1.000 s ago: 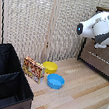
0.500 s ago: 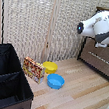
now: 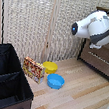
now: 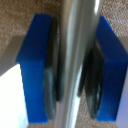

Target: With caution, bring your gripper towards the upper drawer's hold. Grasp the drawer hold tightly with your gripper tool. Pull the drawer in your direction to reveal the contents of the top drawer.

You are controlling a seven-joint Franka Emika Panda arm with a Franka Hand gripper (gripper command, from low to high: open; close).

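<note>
Bulky white arm with grey bands; gripper fingers blue, black-padded

The arm's own bulk hid its gripper and the drawer handle; the black case ran off the edge.

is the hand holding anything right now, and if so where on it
Yes. In the wrist view the hand is shut on a shiny metal bar, apparently the drawer handle, with a blue finger pressing each side of its shaft.
</note>
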